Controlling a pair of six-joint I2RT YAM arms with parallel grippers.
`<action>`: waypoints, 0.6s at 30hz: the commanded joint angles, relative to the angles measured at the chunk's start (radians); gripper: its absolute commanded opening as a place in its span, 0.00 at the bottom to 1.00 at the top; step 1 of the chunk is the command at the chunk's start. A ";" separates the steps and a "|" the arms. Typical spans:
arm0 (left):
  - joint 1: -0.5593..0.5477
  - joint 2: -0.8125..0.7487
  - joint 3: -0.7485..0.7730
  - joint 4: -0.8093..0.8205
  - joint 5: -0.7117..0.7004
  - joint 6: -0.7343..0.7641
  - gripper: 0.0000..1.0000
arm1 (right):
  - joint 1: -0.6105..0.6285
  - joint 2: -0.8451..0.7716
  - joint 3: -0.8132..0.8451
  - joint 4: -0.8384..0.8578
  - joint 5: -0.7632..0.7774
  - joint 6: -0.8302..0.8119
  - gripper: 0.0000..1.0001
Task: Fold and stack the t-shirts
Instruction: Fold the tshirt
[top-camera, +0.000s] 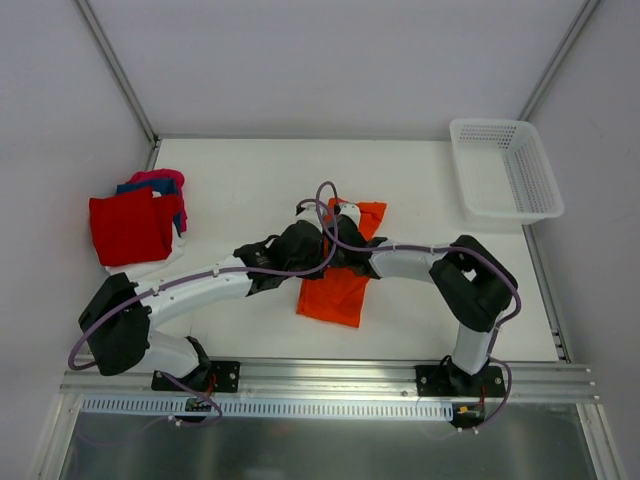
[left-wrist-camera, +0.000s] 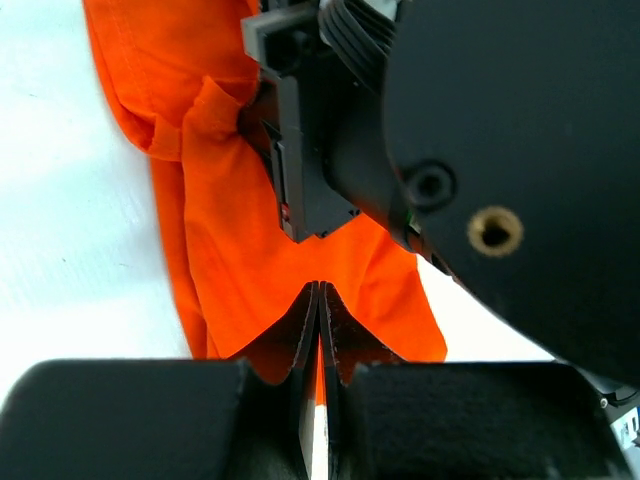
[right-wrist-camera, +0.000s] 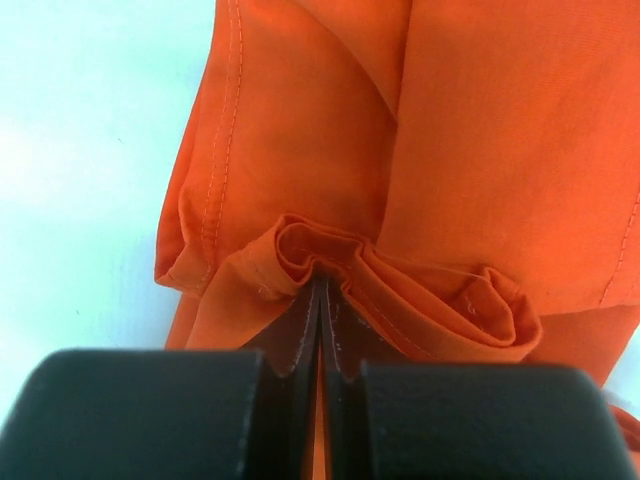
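**Right hand clenched on the orange shirt at mid-counter, left shut above it; basket at 2 o'clock**

The white counter (top-camera: 250, 170) fills the top view between grey walls. Reckoning by the clock from its centre, with 12 at the far edge, the left arm (top-camera: 200, 285) reaches in from about 7 o'clock and the right arm (top-camera: 405, 262) from about 5. Their wrists meet close together over the middle.

The white mesh basket (top-camera: 487, 122) stands at 2 o'clock in the far right corner, upright. Its own mesh floor and walls are all that show inside it. It is well apart from every shirt.

The orange t-shirt (top-camera: 340, 295) lies at the centre, partly folded into a long shape that runs from about 1 o'clock down toward 6. Its upper half is hidden under the two wrists.

At 9 o'clock, by the left edge, sits a pile of shirts. A red t-shirt (top-camera: 130, 228) lies on top. A blue t-shirt (top-camera: 140, 186) and a magenta-pink t-shirt (top-camera: 165, 178) peek out at the pile's 12 to 1 o'clock side. A white t-shirt (top-camera: 150, 265) shows along its near edge.

The left hand (left-wrist-camera: 318, 290) is clenched, its fingers pressed together on nothing, above the orange cloth. The right hand (right-wrist-camera: 320, 285) is likewise clenched, with a bunched orange hem gathered at its fingertips.
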 joint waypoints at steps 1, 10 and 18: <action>-0.010 -0.020 0.028 0.036 -0.006 0.015 0.00 | 0.003 0.046 0.027 -0.069 -0.052 -0.049 0.00; -0.015 -0.273 -0.112 0.036 -0.140 0.055 0.62 | 0.029 -0.296 0.001 -0.163 0.006 -0.115 0.09; -0.015 -0.386 -0.150 0.036 -0.150 0.081 0.99 | 0.152 -0.791 -0.002 -0.425 0.141 -0.176 0.70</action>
